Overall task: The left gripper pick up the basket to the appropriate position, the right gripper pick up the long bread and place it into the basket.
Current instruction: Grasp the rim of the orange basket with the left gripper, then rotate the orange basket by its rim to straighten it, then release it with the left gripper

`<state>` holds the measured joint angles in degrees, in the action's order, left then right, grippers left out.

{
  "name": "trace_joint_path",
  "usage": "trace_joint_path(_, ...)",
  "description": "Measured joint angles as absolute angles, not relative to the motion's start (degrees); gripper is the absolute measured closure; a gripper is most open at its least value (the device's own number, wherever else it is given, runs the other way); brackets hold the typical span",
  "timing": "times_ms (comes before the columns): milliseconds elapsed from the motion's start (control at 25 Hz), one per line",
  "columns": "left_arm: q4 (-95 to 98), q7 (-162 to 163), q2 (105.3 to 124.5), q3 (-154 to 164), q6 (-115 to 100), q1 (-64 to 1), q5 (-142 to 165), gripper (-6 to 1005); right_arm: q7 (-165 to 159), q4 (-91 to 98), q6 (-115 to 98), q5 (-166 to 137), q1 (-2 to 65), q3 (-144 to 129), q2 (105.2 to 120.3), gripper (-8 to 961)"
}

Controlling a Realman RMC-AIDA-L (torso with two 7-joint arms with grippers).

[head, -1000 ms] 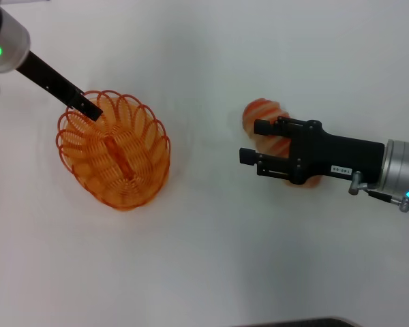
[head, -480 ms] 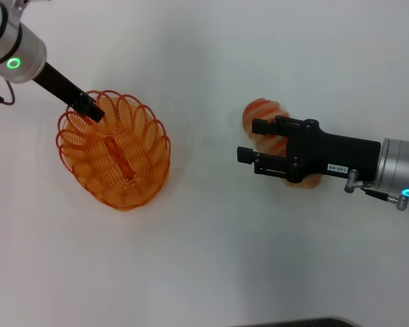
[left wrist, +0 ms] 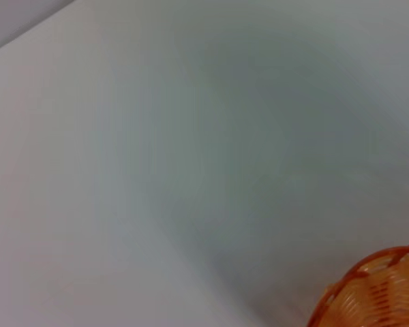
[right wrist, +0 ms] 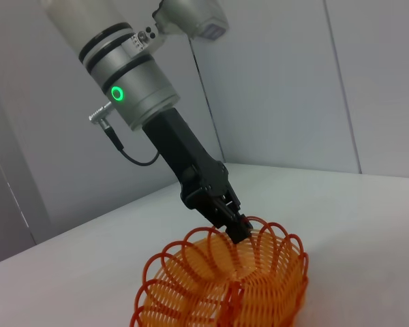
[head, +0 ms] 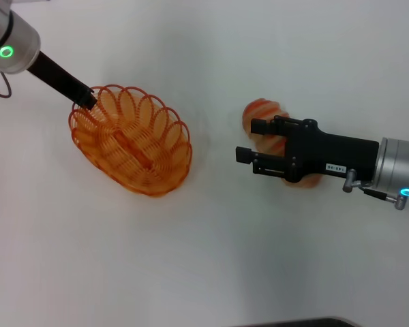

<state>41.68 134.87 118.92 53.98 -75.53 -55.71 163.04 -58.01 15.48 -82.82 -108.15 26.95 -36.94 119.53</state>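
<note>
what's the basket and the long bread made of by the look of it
The basket looks like woven orange wicker or plastic strands: see-through loops, scalloped rim. The long bread looks like moulded plastic or foam, matte tan with orange-red stripes; mostly hidden under the right pincer, so uncertain.

You see mostly bare pale counter (left wrist: 191,170) here, with only the orange woven rim of the basket (left wrist: 378,289) showing in one corner.
</note>
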Motion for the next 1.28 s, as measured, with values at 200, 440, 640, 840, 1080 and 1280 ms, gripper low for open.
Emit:
trace_joint_path(200,42.24,138.85,117.92,48.41,-78.35,-56.04,163.03,883,-57.93,15.39,-82.9,-108.4,27.03,-37.0,119.53,278)
trace_joint_path(440,47.69,146.1,117.38,37.45,-85.17,-54.82,162.99,914,-57.23,15.37,-83.36,-108.37,26.67,-36.98,119.53,282)
trace_joint_path(640,51.47,154.91,118.39,35.08,-86.97,-50.71,162.02,925,-57.28,15.48,-84.77,-108.1,26.17,-35.88,119.34,285)
trace_joint_path(840,58.2,159.61,122.24,35.06,-86.77,-45.18,159.87,934,-56.32,15.96,-84.94,-108.09,25.75,-34.29,119.34,288)
trace_joint_path(1080,61.38,163.17,124.46,39.63,-84.27,-38.67,154.34,933,-55.08,16.0,-84.36,-108.13,26.05,-33.85,119.26,292)
trace_joint_path(1280,61.45,163.27,124.18,42.13,-83.56,-34.6,148.73,789,-55.4,16.0,-83.53,-108.17,26.67,-34.19,119.2,295)
